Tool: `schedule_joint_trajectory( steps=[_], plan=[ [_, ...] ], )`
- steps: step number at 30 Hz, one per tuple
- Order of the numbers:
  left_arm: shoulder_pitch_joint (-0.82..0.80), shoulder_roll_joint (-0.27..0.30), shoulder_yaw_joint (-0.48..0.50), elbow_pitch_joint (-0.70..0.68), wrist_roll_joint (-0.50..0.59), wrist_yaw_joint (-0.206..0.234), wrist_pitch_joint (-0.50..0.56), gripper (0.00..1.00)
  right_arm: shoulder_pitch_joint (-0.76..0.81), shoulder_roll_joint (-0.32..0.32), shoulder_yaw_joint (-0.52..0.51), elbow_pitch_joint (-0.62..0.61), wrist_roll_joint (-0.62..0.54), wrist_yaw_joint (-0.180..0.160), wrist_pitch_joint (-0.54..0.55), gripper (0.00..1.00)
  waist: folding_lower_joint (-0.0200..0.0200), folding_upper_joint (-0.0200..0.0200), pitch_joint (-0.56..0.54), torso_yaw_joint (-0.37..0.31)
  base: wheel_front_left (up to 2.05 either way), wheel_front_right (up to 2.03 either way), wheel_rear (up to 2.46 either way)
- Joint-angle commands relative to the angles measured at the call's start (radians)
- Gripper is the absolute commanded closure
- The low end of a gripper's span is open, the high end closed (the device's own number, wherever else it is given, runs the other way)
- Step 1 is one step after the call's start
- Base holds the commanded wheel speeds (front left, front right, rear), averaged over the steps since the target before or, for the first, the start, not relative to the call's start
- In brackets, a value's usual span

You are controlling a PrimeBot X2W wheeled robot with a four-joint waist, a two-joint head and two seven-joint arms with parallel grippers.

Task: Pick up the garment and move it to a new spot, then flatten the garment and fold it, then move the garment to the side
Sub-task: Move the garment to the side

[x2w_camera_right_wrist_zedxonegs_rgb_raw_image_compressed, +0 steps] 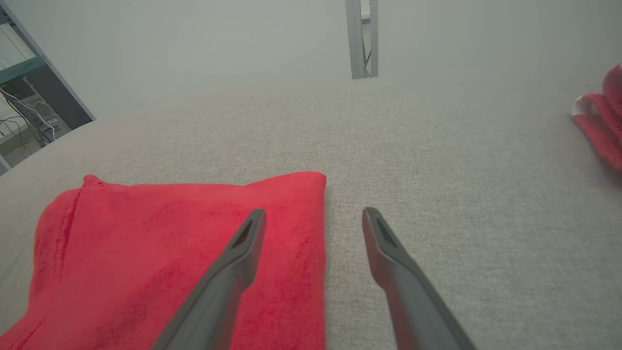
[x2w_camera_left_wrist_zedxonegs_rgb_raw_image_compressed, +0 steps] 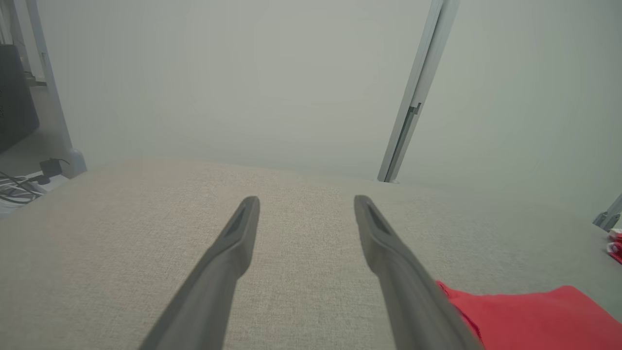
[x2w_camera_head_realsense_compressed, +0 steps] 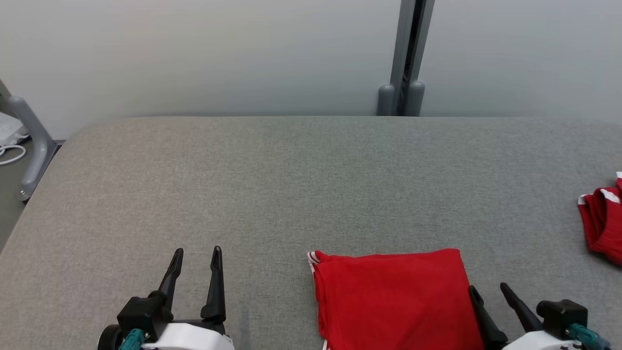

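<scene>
Head view: folded garment (x2w_camera_head_realsense_compressed: 396, 296) lower centre, likely soft, light; pinch right edge. Spread, empty: left tool (x2w_camera_head_realsense_compressed: 198, 249), right tool (x2w_camera_head_realsense_compressed: 487, 286).

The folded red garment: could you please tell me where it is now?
In the head view, the folded red garment lies low on the table, right of centre, its right edge under the right gripper, clear of the left gripper.

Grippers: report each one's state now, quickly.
Left gripper: jaws open, holding nothing.
Right gripper: jaws open, holding nothing, at the red garment's edge.
</scene>
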Motion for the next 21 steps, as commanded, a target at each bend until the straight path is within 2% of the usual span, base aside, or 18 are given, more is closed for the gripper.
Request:
schedule_joint_trajectory(
  steps=[1, 10, 18, 19, 20, 21],
  plan=[
    [-0.013, 0.005, 0.000, 0.001, 0.000, 0.006, -0.004, 0.00, -0.022, -0.016, 0.015, 0.019, 0.027, 0.000, 0.012, 0.00, 0.0000, 0.0000, 0.006, 0.007, 0.00, 0.00, 0.00],
    [-0.038, 0.005, -0.019, 0.009, 0.008, 0.009, -0.004, 0.00, -0.115, -0.090, 0.192, 0.126, 0.289, 0.000, 0.123, 0.00, 0.0000, 0.0000, 0.044, 0.037, 0.00, 0.00, 0.00],
    [-0.047, 0.005, -0.028, 0.015, 0.003, 0.011, -0.004, 0.00, -0.171, -0.163, 0.365, 0.099, 0.483, 0.000, 0.226, 0.00, 0.0000, 0.0000, 0.052, 0.052, 0.00, 0.00, 0.00],
    [-0.047, 0.005, -0.027, 0.015, 0.004, 0.012, -0.004, 0.00, -0.176, -0.174, 0.385, 0.093, 0.499, 0.000, 0.232, 0.19, 0.0000, 0.0000, 0.052, 0.053, 0.00, 0.00, 0.00],
    [-0.047, 0.005, -0.027, 0.015, 0.004, 0.013, -0.004, 0.00, -0.181, -0.185, 0.405, 0.089, 0.511, 0.000, 0.236, 0.53, 0.0000, 0.0000, 0.051, 0.054, 0.00, 0.00, 0.00],
    [-0.047, 0.005, -0.026, 0.015, 0.004, 0.013, -0.004, 0.00, -0.187, -0.195, 0.425, 0.087, 0.521, 0.000, 0.238, 0.71, 0.0000, 0.0000, 0.052, 0.054, 0.00, 0.00, 0.00]
  ],
)
